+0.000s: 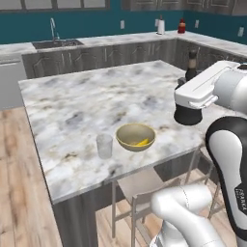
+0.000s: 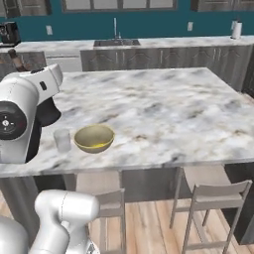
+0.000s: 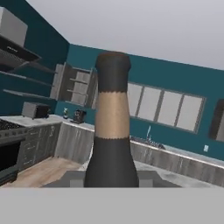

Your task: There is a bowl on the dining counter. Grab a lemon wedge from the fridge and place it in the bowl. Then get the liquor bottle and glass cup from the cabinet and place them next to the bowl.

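1. The gripper (image 3: 112,186) is clamped on the bottle (image 3: 112,127), which stands upright between the jaws.
2. In the left base view the bottle (image 1: 191,65) rises behind the white arm, over the counter (image 1: 72,106).
3. The bowl (image 1: 135,136) sits near the counter's front edge with the lemon wedge (image 1: 141,143) inside.
4. The glass (image 1: 104,146) stands just beside the bowl.

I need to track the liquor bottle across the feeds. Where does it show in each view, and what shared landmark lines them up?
Left base view: liquor bottle upper right, upright behind the white arm.
Right base view: its top at the left, above the arm, and its dark base below the gripper hand.
Hand view: centre, neck and cap upright, close to the camera.
Shared landmark: sink faucet on the back counter.
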